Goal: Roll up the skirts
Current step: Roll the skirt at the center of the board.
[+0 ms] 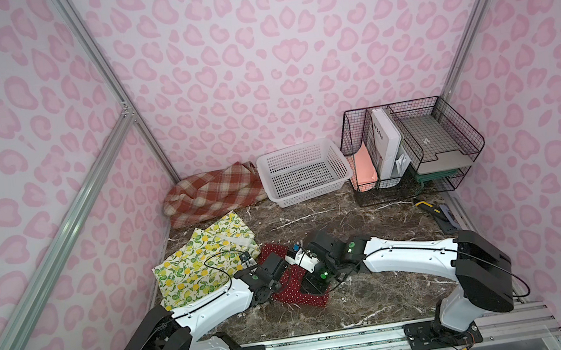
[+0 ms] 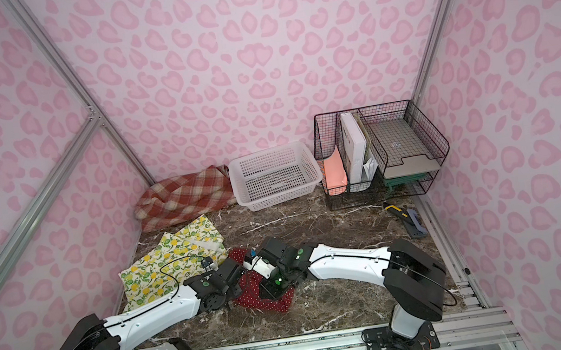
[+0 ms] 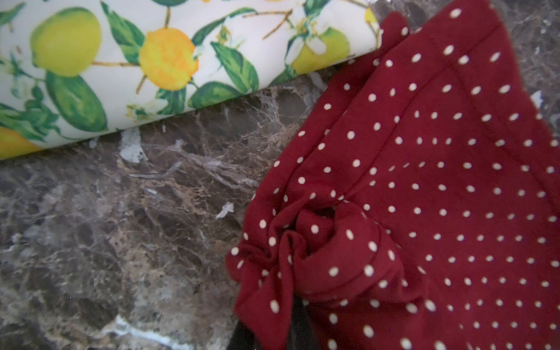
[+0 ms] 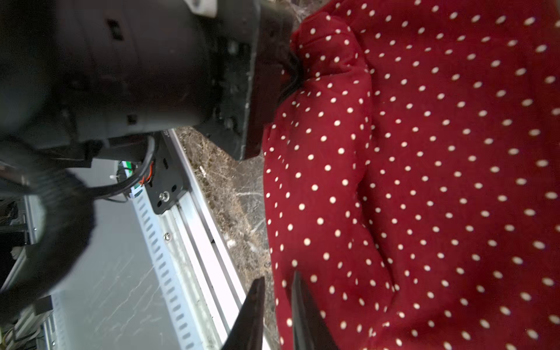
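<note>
A red skirt with white polka dots lies crumpled on the marble table near its front, between my two arms. In the left wrist view my left gripper is shut on a bunched corner of this red skirt. My right gripper has its narrow jaws slightly apart above the edge of the red skirt nearest the front rail. To the left the lemon-print skirt lies flat. The plaid skirt sits heaped in the far left corner.
A white perforated basket stands at the back middle, with a black wire desk organizer holding papers to its right. A yellow-and-black tool and a grey object lie by the right wall. Bare marble shows under the right arm.
</note>
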`<state>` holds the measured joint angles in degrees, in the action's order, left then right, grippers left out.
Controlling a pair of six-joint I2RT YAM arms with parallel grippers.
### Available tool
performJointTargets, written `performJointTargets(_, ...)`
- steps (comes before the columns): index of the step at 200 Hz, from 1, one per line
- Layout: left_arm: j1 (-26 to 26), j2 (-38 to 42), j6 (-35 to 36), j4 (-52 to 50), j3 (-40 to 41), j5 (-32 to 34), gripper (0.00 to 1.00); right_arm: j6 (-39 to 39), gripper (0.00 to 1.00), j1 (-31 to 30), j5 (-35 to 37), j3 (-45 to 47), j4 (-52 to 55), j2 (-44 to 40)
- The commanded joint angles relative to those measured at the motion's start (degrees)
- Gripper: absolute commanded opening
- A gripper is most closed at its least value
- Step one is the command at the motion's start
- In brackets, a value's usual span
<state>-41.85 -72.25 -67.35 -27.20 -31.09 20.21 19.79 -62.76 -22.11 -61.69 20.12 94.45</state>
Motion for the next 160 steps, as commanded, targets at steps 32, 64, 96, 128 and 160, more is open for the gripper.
performJointTargets(32,0.1,1.5,-0.1,-1.5,0.4,-2.9,0.00,-0.3,0.21,-0.1,-1.9,3.2,-3.7,3.6)
performJointTargets(64,0.1,2.9,0.1,0.4,1.3,-4.0,0.00,-0.1,0.22,1.1,5.5,7.0,-5.4,4.2)
performJointTargets(96,0.1,2.6,1.7,1.7,0.9,-4.9,0.00,0.2,0.22,4.3,7.9,8.7,-7.8,5.6)
performJointTargets(128,0.0,1.1,2.3,1.8,0.0,-4.8,0.00,0.7,0.23,7.5,5.4,9.7,-6.5,11.5)
performJointTargets(160,0.1,-0.1,2.0,0.9,-1.0,-5.0,0.00,0.1,0.26,7.4,4.4,10.6,-3.0,7.6)
